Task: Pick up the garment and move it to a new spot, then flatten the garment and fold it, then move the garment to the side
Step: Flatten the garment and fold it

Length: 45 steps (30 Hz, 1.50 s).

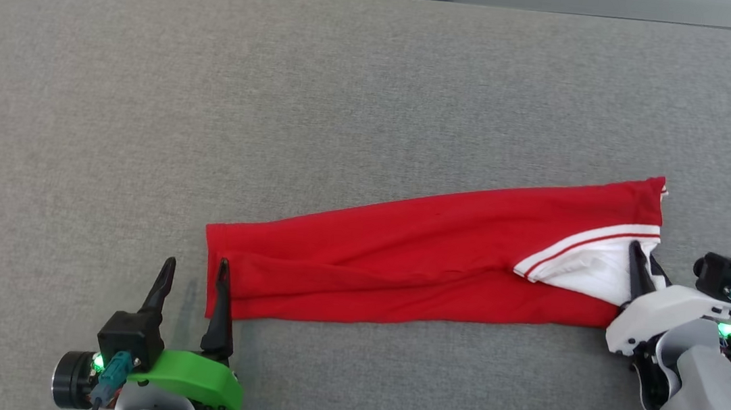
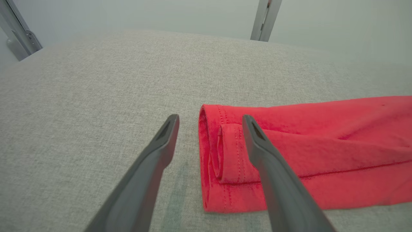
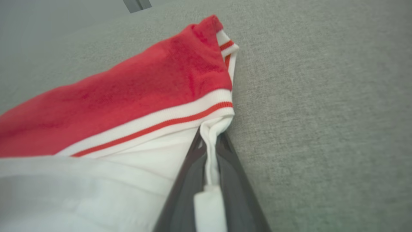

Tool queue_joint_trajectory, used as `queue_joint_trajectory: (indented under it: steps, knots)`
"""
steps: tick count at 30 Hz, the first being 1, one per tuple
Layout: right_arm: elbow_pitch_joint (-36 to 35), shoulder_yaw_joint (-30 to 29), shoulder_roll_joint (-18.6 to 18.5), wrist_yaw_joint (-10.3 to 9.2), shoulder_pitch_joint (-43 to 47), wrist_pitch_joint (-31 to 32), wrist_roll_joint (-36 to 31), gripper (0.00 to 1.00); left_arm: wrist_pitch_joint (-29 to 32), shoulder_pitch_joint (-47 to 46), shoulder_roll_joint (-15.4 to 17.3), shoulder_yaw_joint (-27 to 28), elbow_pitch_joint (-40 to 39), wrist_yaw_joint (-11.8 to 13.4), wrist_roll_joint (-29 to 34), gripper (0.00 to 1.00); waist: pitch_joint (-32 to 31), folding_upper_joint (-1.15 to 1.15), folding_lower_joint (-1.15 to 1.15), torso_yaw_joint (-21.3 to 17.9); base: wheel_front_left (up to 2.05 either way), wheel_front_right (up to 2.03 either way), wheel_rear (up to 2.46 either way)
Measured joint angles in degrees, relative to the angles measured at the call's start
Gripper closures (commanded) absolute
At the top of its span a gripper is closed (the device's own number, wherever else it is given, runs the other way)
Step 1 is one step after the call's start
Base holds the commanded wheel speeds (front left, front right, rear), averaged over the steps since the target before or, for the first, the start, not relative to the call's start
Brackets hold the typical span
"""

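Right gripper (image 1: 642,264): clamped on white edge of garment (image 1: 428,259), right of frame. Left gripper (image 1: 193,278): spread wide at hem, lower left. Red, stripe-trimmed, folded long across centre of grey surface (image 1: 350,95).

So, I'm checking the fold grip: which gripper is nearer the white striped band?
Right. The right gripper is shut on the garment right beside its white striped band; the left gripper is open at the opposite red end.
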Motion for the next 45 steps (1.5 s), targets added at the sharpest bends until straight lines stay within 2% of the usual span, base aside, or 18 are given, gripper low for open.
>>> queue_joint_trajectory:
  steps: [5, 8, 10, 14, 17, 21, 26, 33, 37, 39, 40, 45]
  knots:
    - [-2.25, -2.21, -2.08, 0.10, 3.71, -0.30, 1.58, 1.00, 0.00, 0.01, -0.03, -0.02, 0.22, -0.29, 0.22, 0.00, -1.15, 0.00, 0.00, -3.26, 0.00, 0.00, 0.00]
    - [-6.28, -4.63, -3.54, -0.31, 6.61, -0.04, 1.94, 1.00, 0.00, 0.04, -0.04, -0.35, 0.47, -0.51, 0.22, 0.00, -1.90, 0.00, 0.00, -5.28, 0.00, 0.00, 0.00]
    - [-9.96, -5.01, -3.09, -0.33, 8.26, 0.00, 2.04, 1.00, 0.00, 0.08, -0.05, -0.62, 0.65, -0.49, 0.22, 0.00, -2.50, 0.00, 0.00, -6.55, 0.00, 0.00, 0.00]
    - [-18.07, 1.48, 0.26, -0.38, 9.84, 0.01, 6.57, 1.00, 0.00, 0.57, -0.05, -0.97, 0.94, -0.51, 0.12, 0.00, -4.03, 0.00, 0.00, -7.91, 0.00, 0.00, 0.00]
    - [-22.95, 7.22, 1.03, -0.37, 10.33, 0.02, 11.00, 1.00, 0.00, 0.77, -0.05, -1.34, 1.29, -0.64, 0.12, 0.00, -4.97, 0.00, 0.00, -8.13, 0.00, 0.00, 0.00]
    - [-27.67, 15.64, 1.82, -0.38, 10.48, 1.29, 15.12, 1.00, 0.00, 1.06, -0.07, -1.81, 1.37, -0.87, 0.11, 0.00, -5.50, 0.00, 0.00, -6.86, 0.00, 0.00, 0.00]
    - [-30.29, 24.17, 4.00, -0.38, 9.27, 3.69, 20.08, 1.00, 0.00, 1.47, -0.07, -2.94, 1.55, -1.08, -0.05, 0.00, -5.75, 0.00, 0.00, -3.86, 0.00, 0.00, 0.00]
    - [-26.50, 33.86, 5.54, -0.38, 4.11, 3.34, 20.12, 1.00, 0.00, 2.25, -0.03, -4.87, 1.75, -1.05, -0.48, 0.00, -5.91, 0.00, 0.00, 1.77, 0.00, 0.00, 0.00]
    - [-23.31, 38.28, 5.60, -0.38, 0.63, 1.87, 22.86, 1.00, 0.00, 2.24, -0.03, -6.42, 2.02, -1.12, -0.52, 0.00, -5.79, 0.00, 0.00, 5.27, 0.00, 0.00, 0.00]
    - [-22.08, 40.38, 5.49, -0.38, -0.53, 1.41, 24.99, 0.51, 0.00, 2.08, -0.02, -7.08, 2.11, -1.12, -0.66, 0.00, -5.68, 0.00, 0.00, 6.77, 0.00, 0.00, 0.00]
    - [-21.56, 41.33, 5.56, -0.38, -1.15, 1.07, 26.40, 0.00, 0.00, 1.97, -0.04, -7.31, 2.14, -1.11, -0.80, 0.00, -5.61, 0.00, 0.00, 7.54, 0.00, 0.00, 0.00]
    - [-17.64, 41.68, 5.69, -0.37, -4.21, 0.19, 26.19, 0.00, 0.00, 1.58, -0.02, -7.34, 1.99, -0.47, -1.24, 0.00, -5.32, 0.00, 0.00, 9.28, 0.00, 0.00, 0.00]
